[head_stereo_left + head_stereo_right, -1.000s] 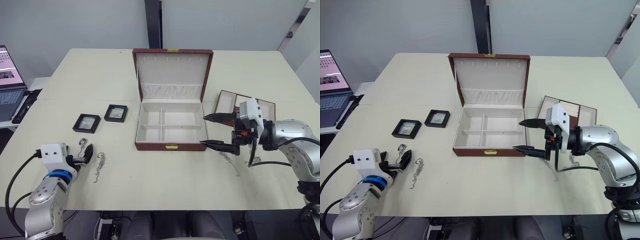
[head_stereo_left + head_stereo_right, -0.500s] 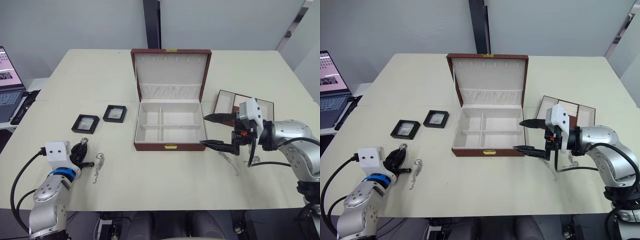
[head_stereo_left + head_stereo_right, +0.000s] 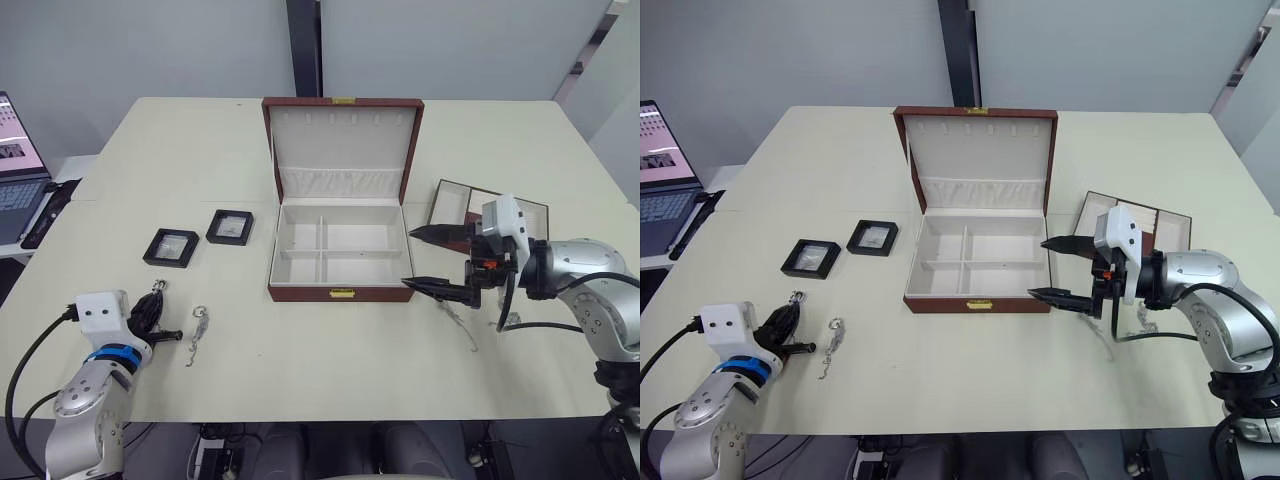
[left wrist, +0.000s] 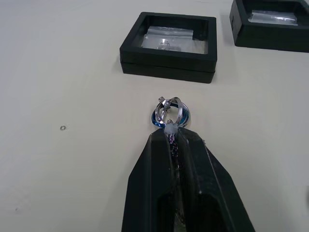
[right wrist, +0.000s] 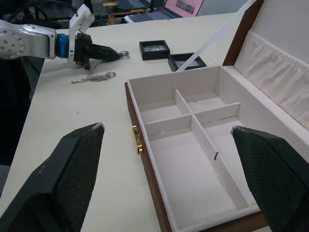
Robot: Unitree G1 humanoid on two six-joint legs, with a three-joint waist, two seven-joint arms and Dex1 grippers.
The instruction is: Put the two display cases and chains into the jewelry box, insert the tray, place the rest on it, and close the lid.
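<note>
Silver chain with a ring end [image 4: 168,113] sits pinched in the left gripper [image 4: 173,140] at lower left, ready to carry to the open jewelry box [image 3: 342,252] at centre. The right gripper [image 3: 421,262], fingers spread wide and empty, waits beside the box's right edge. Both display cases [image 3: 172,246] rest on the table left of it, not yet loaded.

The jewelry box [image 3: 340,250] is sitting mid-frame on the table [image 3: 300,370]. Two display cases [image 3: 172,247] [image 3: 230,227] are lying to its left. One chain is lying at lower left, below them. The tray [image 3: 460,205] is resting right of the box.
</note>
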